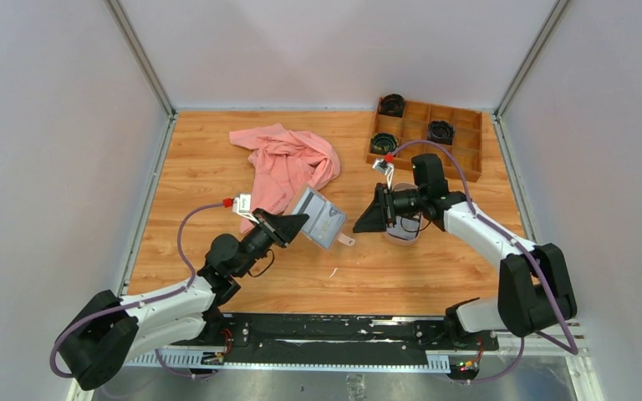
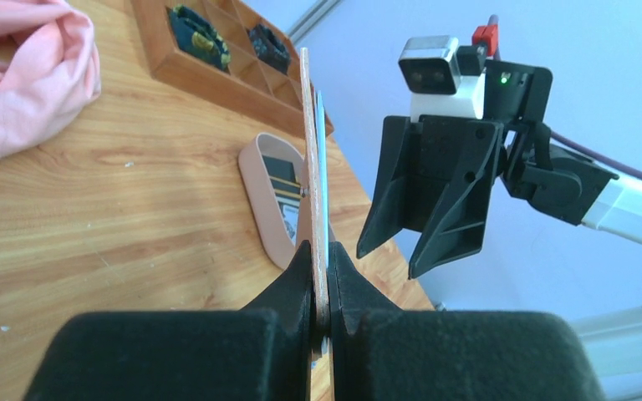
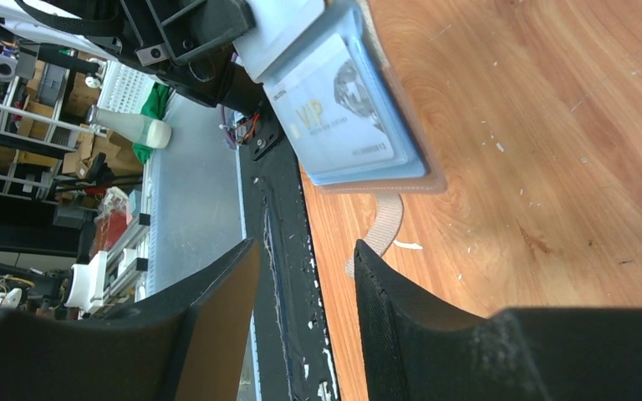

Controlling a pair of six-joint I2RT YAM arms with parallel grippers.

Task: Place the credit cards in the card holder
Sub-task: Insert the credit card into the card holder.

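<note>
Top view: the left pincer (image 1: 299,222) is clamped on the flat tan-brown folding card holder (image 1: 321,217). It holds the holder spread open above the wooden surface (image 1: 201,167), with the light blue pockets turned toward 3 o'clock. The right pincer (image 1: 374,214) sits at the holder's 3 o'clock, near but apart. The oval pinkish-beige tray (image 1: 405,237) lies under the right wrist, so the right arm is the nearer one to it.

Left wrist view: the holder shows edge-on, its long axis running to 12 o'clock from the closed fingers. At 11 o'clock the tray carries the thin plastic credit cards (image 2: 284,177), one black with pale stripes and one whitish.

Right wrist view: the right pincer's jaws stand moderately apart with nothing between them. The holder fills 12 o'clock, and a pale VIP-printed card (image 3: 343,117) already sits in a blue pocket. The next card probably has to come from the tray, then travel toward 9 o'clock in the top view to reach the pockets.
</note>
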